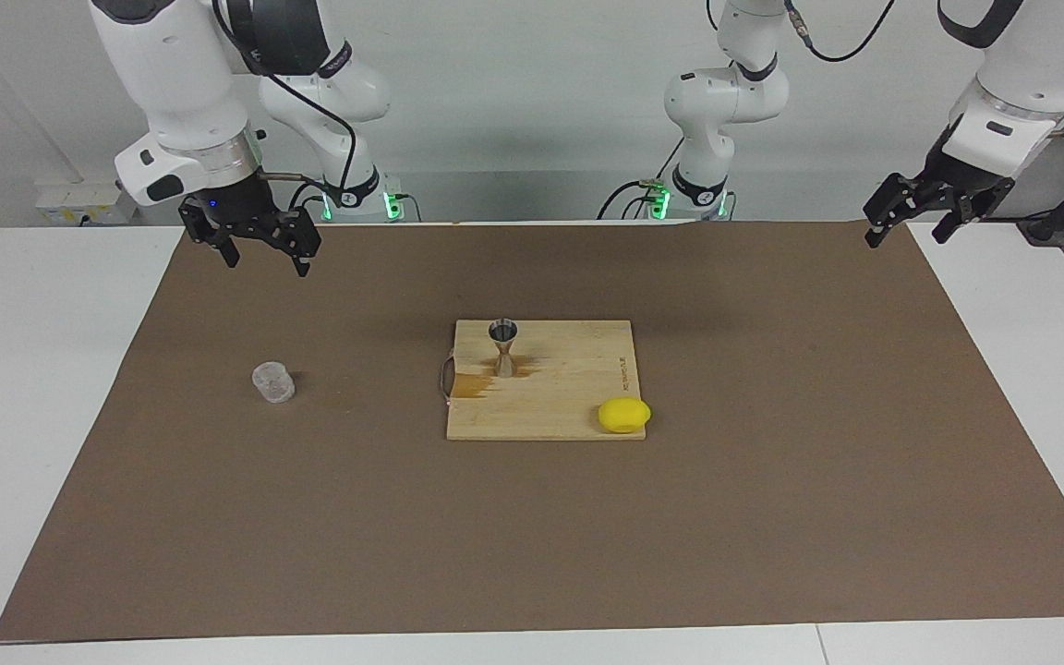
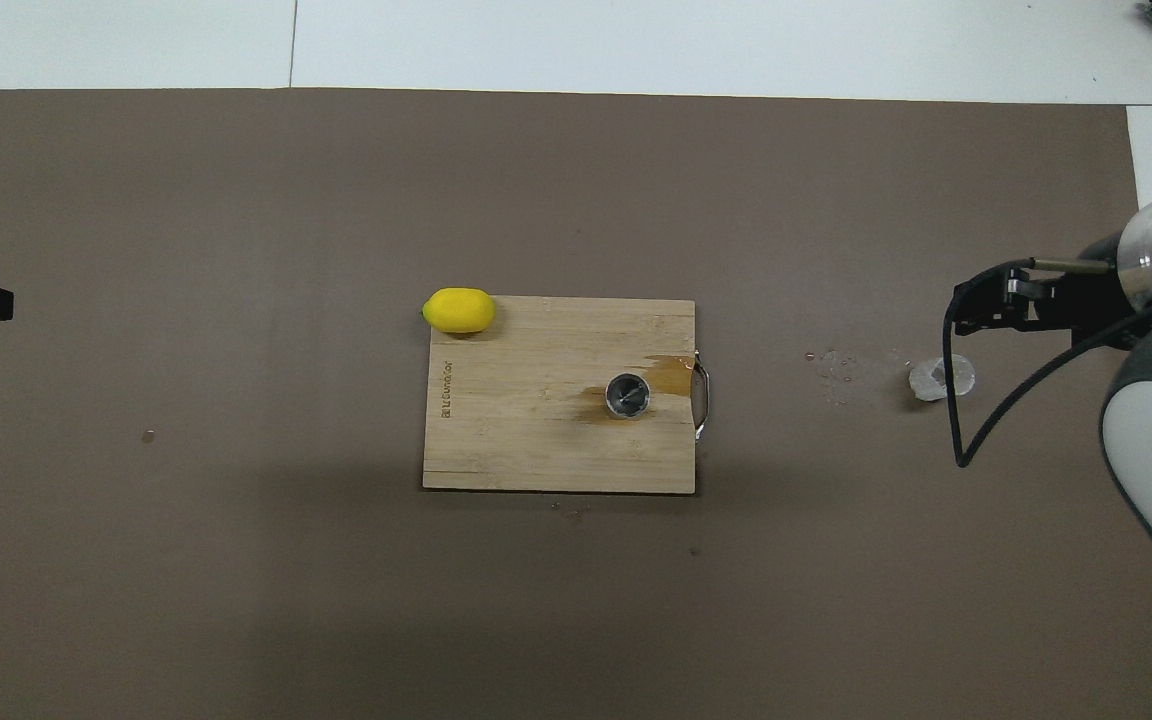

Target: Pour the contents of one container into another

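Facing view: the clear cup stands on the brown mat toward the right arm's end, apart from the bamboo cutting board. The steel jigger stands upright on that board beside a wet stain, with a lemon at a corner. The right gripper hangs released above the mat. The left gripper waits, fingers spread, empty.
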Tool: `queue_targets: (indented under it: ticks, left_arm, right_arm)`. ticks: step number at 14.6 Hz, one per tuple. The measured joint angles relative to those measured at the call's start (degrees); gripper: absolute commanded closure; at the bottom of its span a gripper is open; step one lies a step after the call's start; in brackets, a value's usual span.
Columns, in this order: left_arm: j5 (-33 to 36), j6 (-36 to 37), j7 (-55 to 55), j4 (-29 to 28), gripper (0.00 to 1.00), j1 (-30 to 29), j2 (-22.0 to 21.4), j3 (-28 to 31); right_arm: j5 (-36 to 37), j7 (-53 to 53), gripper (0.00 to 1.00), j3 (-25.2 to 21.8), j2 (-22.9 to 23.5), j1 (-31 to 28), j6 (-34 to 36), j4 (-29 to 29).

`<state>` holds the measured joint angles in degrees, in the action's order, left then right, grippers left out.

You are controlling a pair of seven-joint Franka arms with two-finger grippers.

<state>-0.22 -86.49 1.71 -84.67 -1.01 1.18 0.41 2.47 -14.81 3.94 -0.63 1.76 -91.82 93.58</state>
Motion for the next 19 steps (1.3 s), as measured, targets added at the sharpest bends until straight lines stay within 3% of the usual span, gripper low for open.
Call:
queue_targets:
  ticks: [19]
  left_arm:
    - [0.00, 0.00, -0.01, 0.00, 0.00, 0.00, 0.00, -0.01]
  right_arm:
    - [-1.57, 0.51, 0.00, -0.38, -1.51, -0.84, 0.02, 0.98]
